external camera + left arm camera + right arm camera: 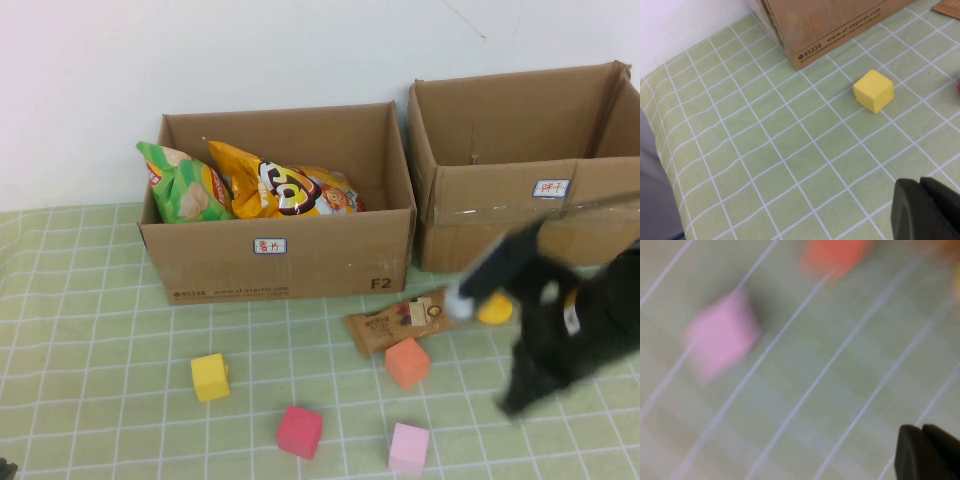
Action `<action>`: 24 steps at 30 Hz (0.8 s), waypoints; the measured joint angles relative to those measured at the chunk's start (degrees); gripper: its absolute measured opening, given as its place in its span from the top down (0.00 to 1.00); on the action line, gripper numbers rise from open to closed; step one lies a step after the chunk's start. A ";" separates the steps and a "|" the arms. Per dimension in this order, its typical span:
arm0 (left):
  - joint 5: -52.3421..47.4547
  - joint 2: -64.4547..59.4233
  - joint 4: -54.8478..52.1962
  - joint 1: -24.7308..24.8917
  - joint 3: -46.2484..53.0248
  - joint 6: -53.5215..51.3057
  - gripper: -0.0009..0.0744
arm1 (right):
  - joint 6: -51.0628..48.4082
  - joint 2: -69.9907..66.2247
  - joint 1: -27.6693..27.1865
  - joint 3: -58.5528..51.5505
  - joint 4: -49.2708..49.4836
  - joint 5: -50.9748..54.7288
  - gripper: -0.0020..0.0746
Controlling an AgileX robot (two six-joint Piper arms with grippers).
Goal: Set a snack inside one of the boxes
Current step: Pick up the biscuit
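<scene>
A brown snack bar [400,320] lies flat on the green checked cloth in front of the gap between the two cardboard boxes. The left box [280,265] holds a green chip bag [185,185] and yellow chip bags [265,185]. The right box [520,215] looks empty. My right gripper [515,403] is blurred, low over the cloth to the right of the bar; in the right wrist view [921,429] it is shut and empty. My left gripper [921,181] is shut and empty over bare cloth at the near left.
Foam cubes lie on the cloth: yellow [210,377], red [299,431], pink [409,447] and orange [407,362], the orange one touching the bar's near edge. A small yellow object [495,310] sits by the bar's right end. The right wrist view shows the pink cube [722,335].
</scene>
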State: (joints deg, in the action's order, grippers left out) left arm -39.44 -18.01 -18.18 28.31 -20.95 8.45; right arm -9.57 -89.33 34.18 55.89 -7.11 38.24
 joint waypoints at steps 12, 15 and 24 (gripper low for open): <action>0.00 0.00 0.00 0.00 0.00 0.00 0.99 | 42.76 -9.97 -0.08 0.83 -10.85 -26.85 0.80; 0.00 0.00 0.00 0.00 0.00 0.00 0.99 | 46.22 -13.53 -0.08 0.83 -10.85 -31.21 0.63; 0.00 0.00 0.00 0.00 0.00 0.00 0.99 | 46.93 -18.18 0.98 3.71 -12.61 -39.24 0.44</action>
State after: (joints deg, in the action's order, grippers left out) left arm -39.44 -18.01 -18.18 28.31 -20.95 8.45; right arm 37.37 -107.51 35.15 59.60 -19.73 -1.00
